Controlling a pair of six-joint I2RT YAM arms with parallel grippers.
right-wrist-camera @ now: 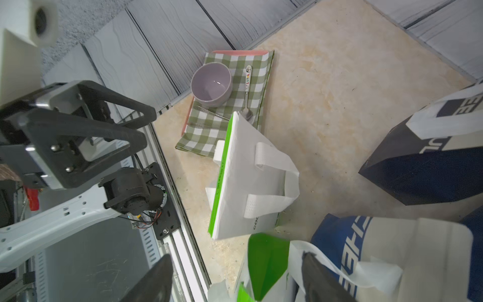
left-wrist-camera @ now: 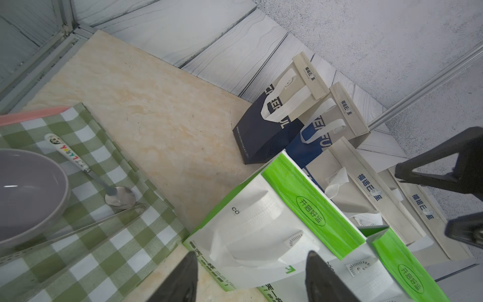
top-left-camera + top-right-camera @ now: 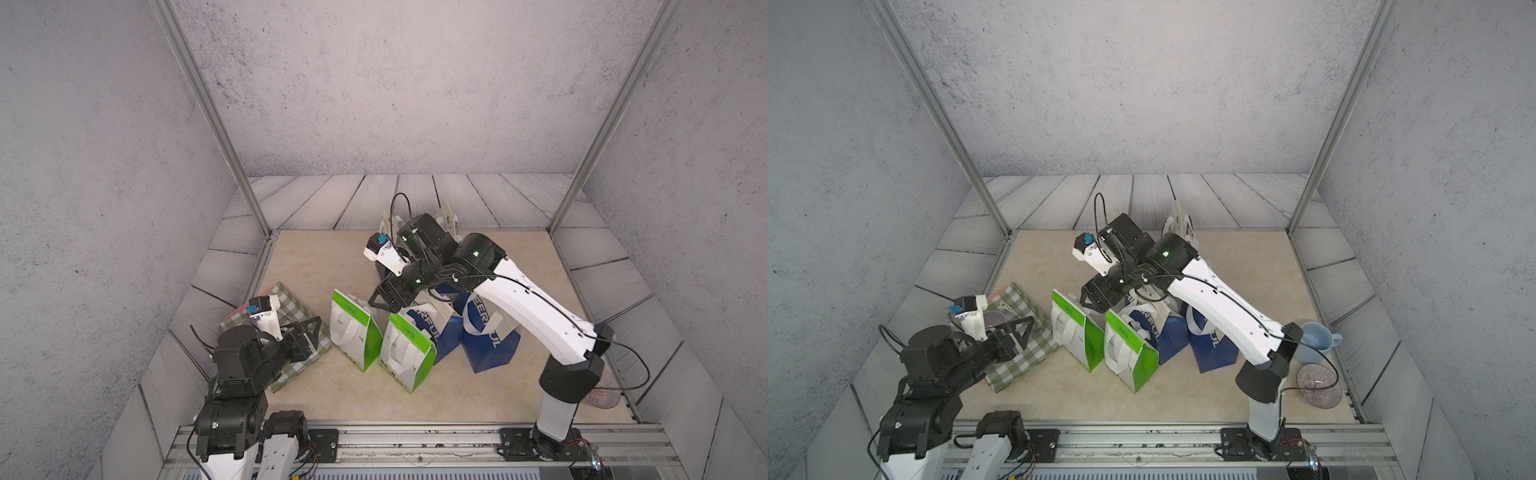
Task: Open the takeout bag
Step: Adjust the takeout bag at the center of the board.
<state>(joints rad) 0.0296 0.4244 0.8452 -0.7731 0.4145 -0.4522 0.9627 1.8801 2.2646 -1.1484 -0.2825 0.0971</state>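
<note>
1. Nearest of all, the left gripper [image 3: 312, 329] hovers over the checked cloth [image 2: 109, 243]. Its jaws are apart and hold nothing, and they point toward the green bags.
2. On the cloth lie a grey bowl [image 1: 210, 83], a spoon [image 2: 86, 170] with a printed handle, and metal tongs [image 2: 78, 230].
3. Just beside the cloth stands the first green bag [image 3: 353, 332]. Its top is pressed flat and its white handles hang against its side.
4. Next along, on the side away from the cloth, stands the second green bag [image 3: 409, 353]. Its mouth is partly parted, and the green inside shows in the right wrist view.
5. Over that mouth hangs the right gripper [image 1: 236, 256], jaws spread wide. The bag's rim and a white handle sit between them, and I cannot tell whether they touch.
6. Further from the cloth, blue-and-white bags [image 3: 486, 332] crowd together under the right arm.
7. Farthest from the cloth, beige bags [image 2: 347, 109] stand by the back wall.
</note>
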